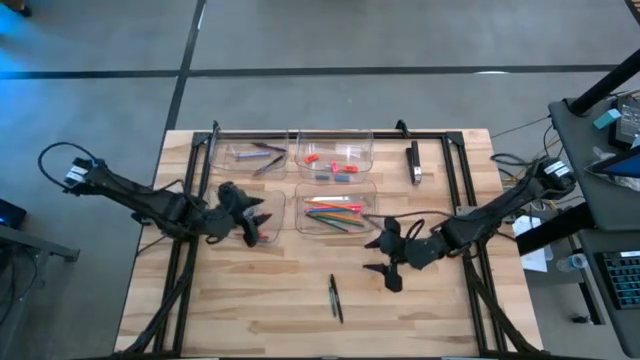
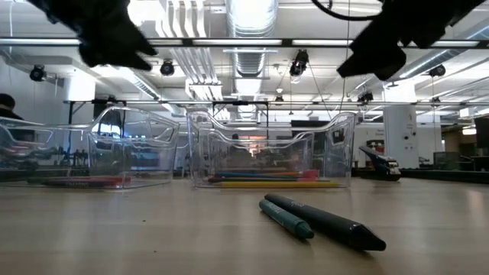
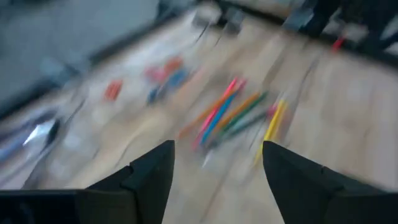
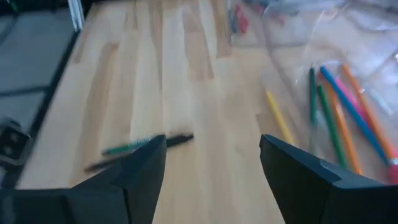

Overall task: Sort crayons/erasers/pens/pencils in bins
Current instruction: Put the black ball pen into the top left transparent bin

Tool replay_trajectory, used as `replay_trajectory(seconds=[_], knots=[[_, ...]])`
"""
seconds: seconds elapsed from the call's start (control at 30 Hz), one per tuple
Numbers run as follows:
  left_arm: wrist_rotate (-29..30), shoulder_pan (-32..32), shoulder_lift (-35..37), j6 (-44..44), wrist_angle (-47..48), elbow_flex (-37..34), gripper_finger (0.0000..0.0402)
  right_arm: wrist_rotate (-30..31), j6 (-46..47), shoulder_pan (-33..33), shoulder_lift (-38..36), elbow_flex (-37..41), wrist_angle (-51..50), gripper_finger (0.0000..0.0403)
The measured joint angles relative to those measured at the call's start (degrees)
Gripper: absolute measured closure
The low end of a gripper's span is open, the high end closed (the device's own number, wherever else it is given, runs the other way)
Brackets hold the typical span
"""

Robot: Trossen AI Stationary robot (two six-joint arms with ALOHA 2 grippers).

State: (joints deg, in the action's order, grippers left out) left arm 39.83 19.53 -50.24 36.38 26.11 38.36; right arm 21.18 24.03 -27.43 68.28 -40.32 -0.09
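Room: an open hall with a grey floor; white ducts and lamps hang under the ceiling behind the table.
Surface: a light wooden table inside a dark frame.
Bins: four clear bins stand in two rows at the far middle of the table. One holds pencils, one holds erasers, one holds dark pens, and one at the left holds something red that I cannot name.
Loose things: a dark pen and a green crayon lie together on the bare wood in front of the bins, well apart from them.
Long axis: seen from above, the pair lies nearly front to back, a little slanted.
Right gripper: the right gripper hangs above the table with fingers spread wide and nothing between them. The pen and crayon lie just to its left and a little nearer to the front edge.
Left gripper: the left gripper is over the near left bin, fingers apart, holding nothing that I can see.
Nearer arm: the right one is clearly nearer to the pair; the left is well apart from them.
Next move, my guess: the right gripper should go left and down and turn so that its fingers cross the pair's length, then take only one of them.
Risk: the two touch, so both may be caught or one pushed away.
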Motion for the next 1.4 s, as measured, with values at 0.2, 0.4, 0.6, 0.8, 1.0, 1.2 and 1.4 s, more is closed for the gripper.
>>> replay_trajectory(seconds=[0.2,0.4,0.6,0.8,1.0,1.2,1.4], knots=[[1.2,0.6,-6.0,-14.4,-31.0,-4.3,0.0174,0.9,2.9,-2.3,8.7,-2.2,0.8,0.0156],[1.2,2.2,-14.7,-22.1,-50.6,-5.2,0.0174,2.9,14.2,-4.6,16.5,-6.0,0.8,0.0156],[1.1,3.0,-22.3,-24.3,-58.9,-5.2,0.0174,3.0,14.9,-6.9,25.1,-12.2,0.6,0.0156],[1.0,3.4,-22.9,-24.7,-59.1,-4.2,0.0174,3.4,15.9,-7.5,34.6,-19.1,-0.5,0.0156],[1.0,4.1,-22.4,-24.7,-59.1,-4.2,0.0174,4.5,19.9,-7.4,40.2,-24.7,-5.3,0.0163],[1.0,4.2,-22.4,-24.7,-59.1,-4.4,0.0174,6.5,20.5,-7.5,44.2,-28.9,-7.3,0.0181],[0.9,4.2,-22.5,-24.6,-59.1,-4.4,0.0174,6.7,20.5,-7.5,46.8,-31.1,-8.8,0.0192]])
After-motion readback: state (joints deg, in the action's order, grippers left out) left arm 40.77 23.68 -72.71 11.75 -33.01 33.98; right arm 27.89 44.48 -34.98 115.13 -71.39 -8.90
